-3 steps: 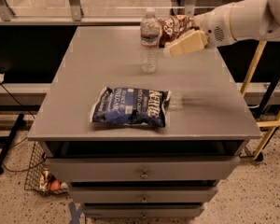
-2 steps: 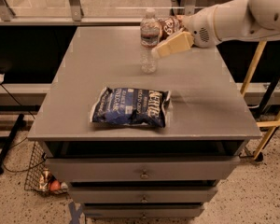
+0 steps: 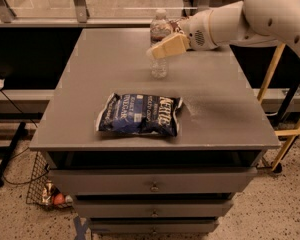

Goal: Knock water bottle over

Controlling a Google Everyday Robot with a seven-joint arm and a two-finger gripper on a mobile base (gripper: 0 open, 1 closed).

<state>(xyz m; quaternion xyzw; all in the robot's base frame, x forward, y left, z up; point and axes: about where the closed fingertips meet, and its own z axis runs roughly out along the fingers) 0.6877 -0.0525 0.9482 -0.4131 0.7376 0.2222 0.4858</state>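
Note:
The water bottle (image 3: 159,39) stands upright near the back middle of the grey cabinet top (image 3: 90,79). It is clear and ribbed, with a white cap and a white-and-red label band. My gripper (image 3: 166,47) reaches in from the right on a white arm (image 3: 250,19). Its tan tip crosses in front of the bottle's middle and appears to touch it.
A dark blue chip bag (image 3: 140,115) lies flat at the front middle of the top. Part of a brown bag (image 3: 176,24) shows behind the gripper. Drawers sit below the top. A wire basket (image 3: 46,189) stands on the floor at left, yellow poles (image 3: 275,64) at right.
My gripper has moved left, from the right of the bottle to right against its middle. The bottle still stands upright. The chip bag has not moved.

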